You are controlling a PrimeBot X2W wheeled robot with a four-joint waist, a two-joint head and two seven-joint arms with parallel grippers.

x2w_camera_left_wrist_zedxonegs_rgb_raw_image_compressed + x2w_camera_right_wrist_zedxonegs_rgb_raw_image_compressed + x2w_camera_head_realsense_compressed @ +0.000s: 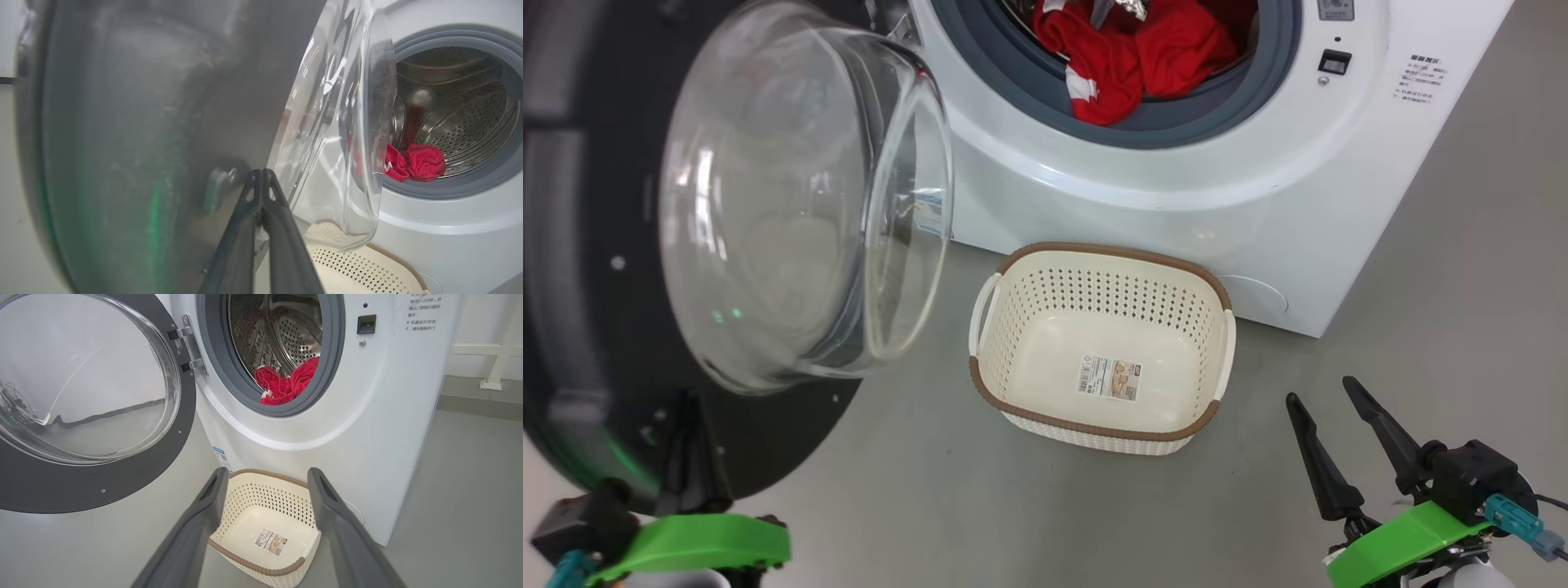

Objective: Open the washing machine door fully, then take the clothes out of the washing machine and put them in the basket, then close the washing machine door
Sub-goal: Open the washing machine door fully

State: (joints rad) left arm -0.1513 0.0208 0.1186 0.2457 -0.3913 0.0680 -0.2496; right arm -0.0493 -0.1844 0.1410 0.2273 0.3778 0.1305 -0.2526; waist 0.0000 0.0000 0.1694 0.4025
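Observation:
The washing machine door (800, 196) stands swung open to the left, its glass bowl bulging out of the black rim. My left gripper (692, 404) is shut, and its joined fingertips (261, 173) rest against the door's rim (143, 122) near the lower edge, holding nothing. Red clothes (1143, 57) lie at the front of the washing machine's (1143, 188) drum, seen also as clothes (286, 381) behind the grey gasket. The basket (1094, 249) sits on the floor before the washer, holding only its paper label. My right gripper (1320, 390) hangs open to the basket's right, with the basket (261, 498) between its spread fingers in the right wrist view.
Grey floor (1462, 286) lies open to the right of the washer and around the basket. A white wall with a pale frame (494, 355) stands beyond the washer's right side. The open door takes up the space at my left.

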